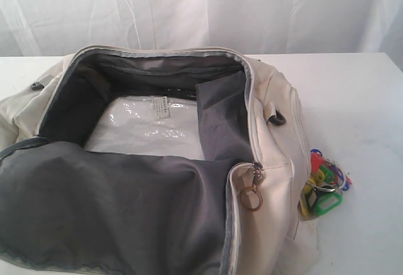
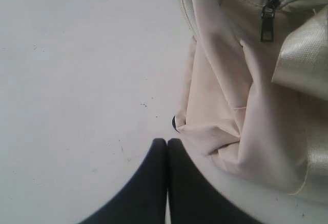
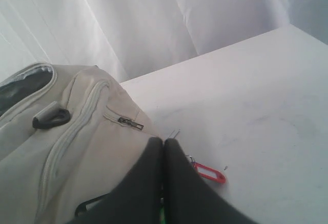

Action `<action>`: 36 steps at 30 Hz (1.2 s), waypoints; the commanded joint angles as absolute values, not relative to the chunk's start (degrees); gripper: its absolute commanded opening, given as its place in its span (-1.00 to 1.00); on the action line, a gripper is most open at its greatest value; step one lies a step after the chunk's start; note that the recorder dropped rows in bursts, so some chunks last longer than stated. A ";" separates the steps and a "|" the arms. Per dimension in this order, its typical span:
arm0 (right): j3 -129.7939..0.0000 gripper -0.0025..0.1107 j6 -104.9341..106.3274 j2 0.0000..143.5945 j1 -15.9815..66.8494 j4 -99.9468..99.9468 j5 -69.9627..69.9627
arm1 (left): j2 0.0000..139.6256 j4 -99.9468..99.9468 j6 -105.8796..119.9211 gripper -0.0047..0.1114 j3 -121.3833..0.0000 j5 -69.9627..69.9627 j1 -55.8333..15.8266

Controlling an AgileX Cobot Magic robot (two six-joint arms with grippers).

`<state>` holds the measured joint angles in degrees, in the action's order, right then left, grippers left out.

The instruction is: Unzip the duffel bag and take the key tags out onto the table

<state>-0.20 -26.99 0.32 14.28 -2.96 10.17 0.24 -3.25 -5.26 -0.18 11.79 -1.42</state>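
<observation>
The cream fabric duffel bag (image 1: 274, 143) lies unzipped on the smooth white table (image 1: 359, 99). Its dark grey lining (image 1: 113, 206) is folded outward, and a crinkly clear plastic packet (image 1: 148, 130) sits inside. The bright plastic key tags (image 1: 324, 190), flat and oblong on metal rings, rest on the table just beside the bag's right side. The left gripper (image 2: 167, 143) and right gripper (image 3: 163, 143) are both pressed closed, holding nothing.

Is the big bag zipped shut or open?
Open. The bag has its flap folded back, and you can see the grey lining and a shiny plastic packet inside.
</observation>
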 commanded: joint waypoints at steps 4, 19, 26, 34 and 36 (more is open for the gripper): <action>0.00 -0.96 -27.18 0.00 13.69 -3.09 9.29 | 0.00 -3.13 -5.13 -0.92 0.00 11.80 -1.29; 0.00 -0.96 -27.18 0.00 13.69 -3.09 9.29 | 0.00 -3.13 -5.13 -0.92 0.00 11.69 -1.29; 0.00 -0.96 -6.68 0.00 13.69 -3.43 9.29 | 0.00 -3.13 -5.13 -0.92 0.00 11.60 -1.29; 0.00 -0.96 -5.10 0.00 13.69 -3.20 9.29 | 0.00 -3.13 -5.13 -0.92 0.00 11.60 -1.29; 0.00 -0.96 -5.10 0.00 13.69 -3.20 9.29 | 0.00 -3.13 -5.13 -0.92 0.00 11.60 -1.29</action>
<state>-0.20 -5.82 0.32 14.28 -3.07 10.17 0.24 -3.25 -5.26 -0.18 11.79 -1.42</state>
